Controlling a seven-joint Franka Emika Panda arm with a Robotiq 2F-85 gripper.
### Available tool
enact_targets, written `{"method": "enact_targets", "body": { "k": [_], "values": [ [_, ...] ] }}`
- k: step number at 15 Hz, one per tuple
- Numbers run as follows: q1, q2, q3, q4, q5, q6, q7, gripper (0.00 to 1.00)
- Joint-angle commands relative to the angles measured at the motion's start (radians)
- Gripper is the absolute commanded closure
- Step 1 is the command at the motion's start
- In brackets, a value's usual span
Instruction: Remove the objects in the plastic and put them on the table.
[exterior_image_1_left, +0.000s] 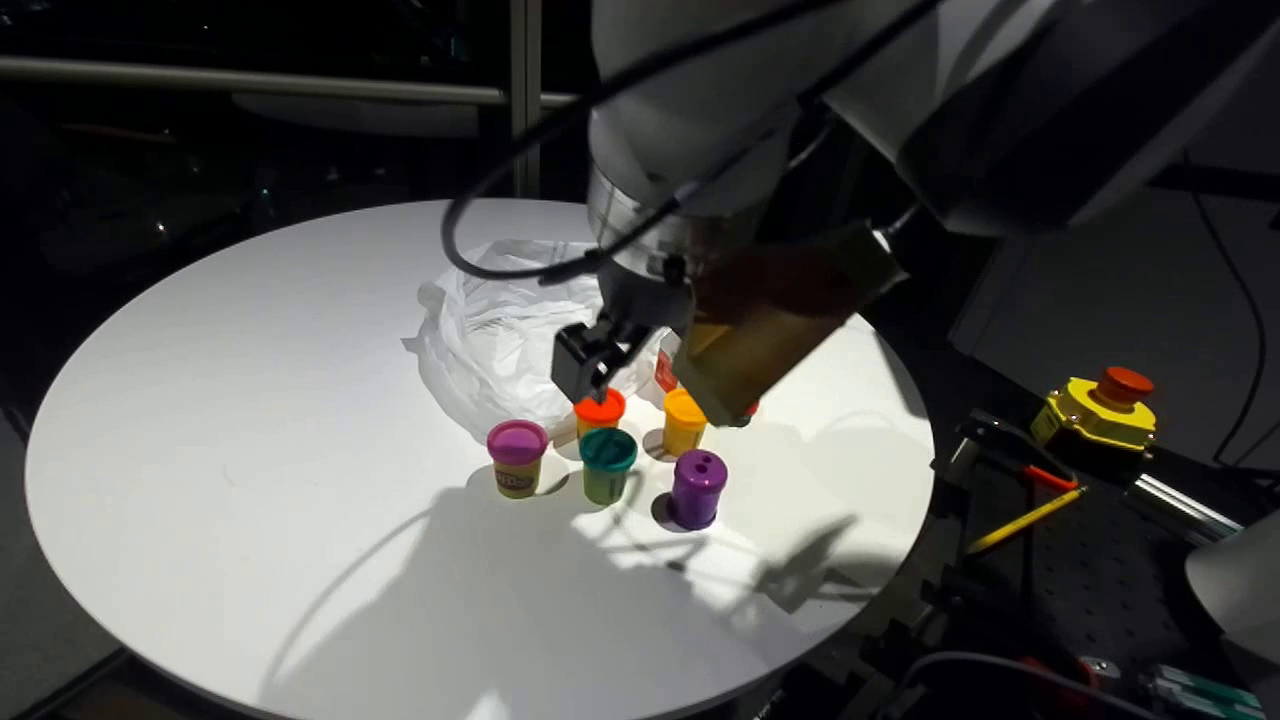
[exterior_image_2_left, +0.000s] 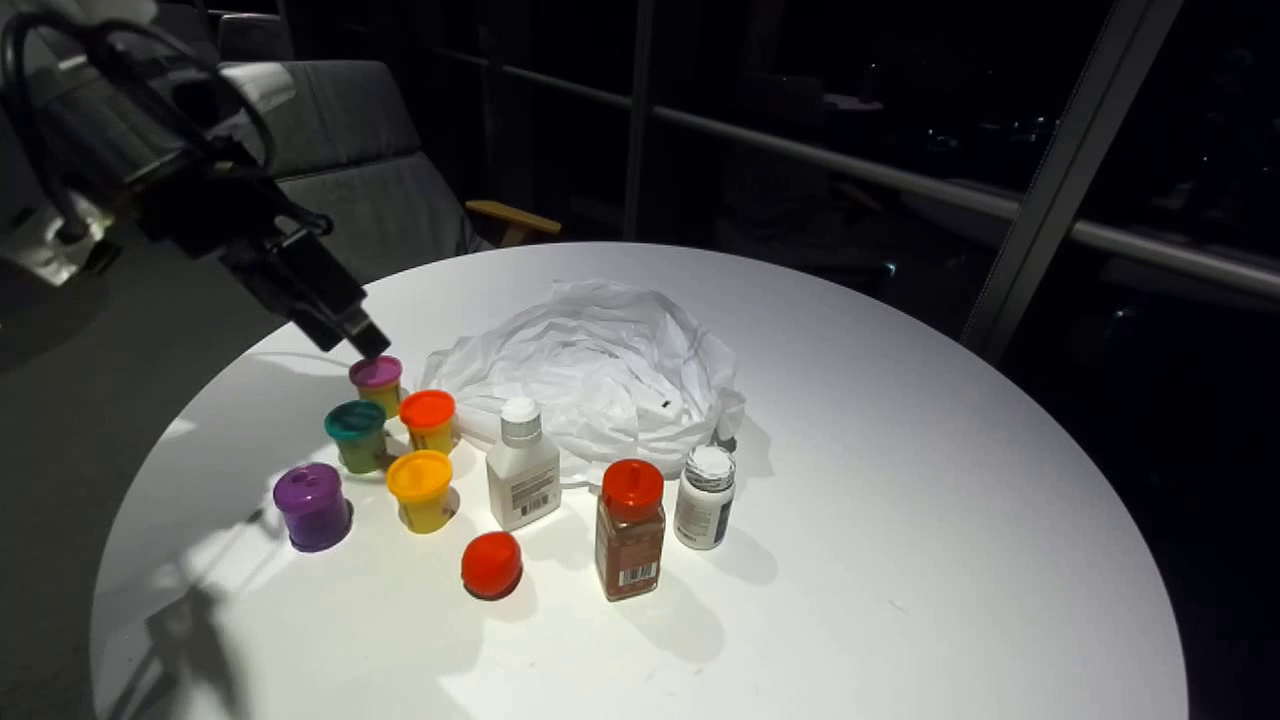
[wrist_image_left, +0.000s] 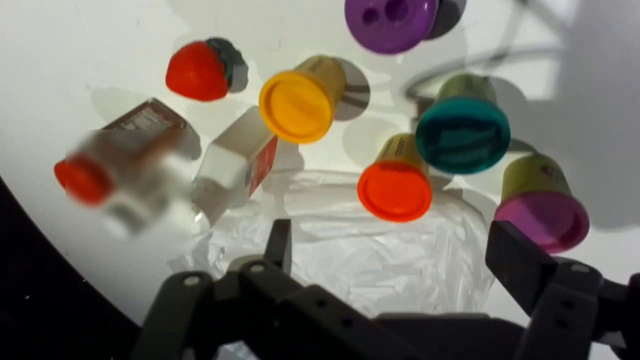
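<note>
Your gripper (wrist_image_left: 392, 250) hangs over the tabletop (exterior_image_1_left: 200, 450), spread wide, holding nothing. Come in low and you could topple the pink-lidded tub (exterior_image_1_left: 517, 462) near the bag (exterior_image_2_left: 600, 375). That bag lies toward the far edge in both exterior views; snag its folds and you could shove the square white bottle (exterior_image_2_left: 523, 480). Anything inside? Can't tell.

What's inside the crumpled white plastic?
The plastic shows only folds and a small dark mark; what lies beneath is covered, so whether it holds anything cannot be told.
</note>
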Motion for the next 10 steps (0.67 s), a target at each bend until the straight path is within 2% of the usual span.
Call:
{"method": "enact_targets", "body": {
  "k": [1,6,10],
  "values": [
    [-0.033,0.068,0.007,0.175,-0.011,-0.093,-0.092,0.0],
    [-0.098,0.236,-0.036,0.379,-0.004,-0.073,-0.198,0.0],
    [-0.156,0.363,-0.066,0.514,0.161,-0.117,-0.225,0.0]
  ]
}}
